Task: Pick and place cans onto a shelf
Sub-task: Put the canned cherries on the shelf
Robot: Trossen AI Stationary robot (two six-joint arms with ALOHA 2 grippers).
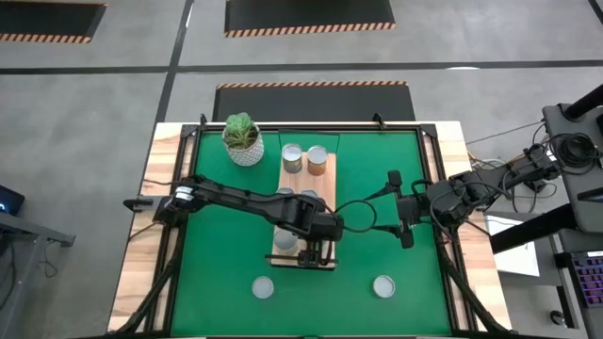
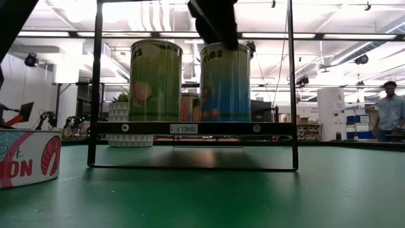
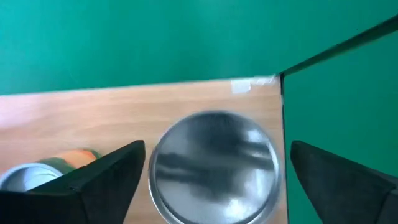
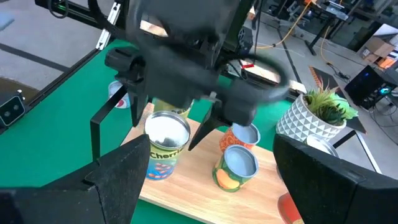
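Note:
The shelf [image 1: 306,181] is a wooden board on a black frame [image 2: 190,128] in the middle of the green mat. Several cans stand on it: two at its far end [image 1: 304,159] and two at its near end, a green one [image 2: 155,81] and a blue one [image 2: 224,82]. My left gripper [image 3: 217,149] is open over the blue can's silver top [image 3: 214,169], one finger on each side with a narrow gap. The green can [image 3: 25,177] is beside it. My right gripper [image 1: 398,207] waits open, to the right of the shelf.
Two cans stand on the mat near its front edge [image 1: 263,287] [image 1: 382,285]; a salmon-labelled can [image 2: 28,158] shows close by in the low view. A white pot with a plant [image 1: 243,141] is at the far left of the shelf. A person [image 2: 389,114] stands in the room behind.

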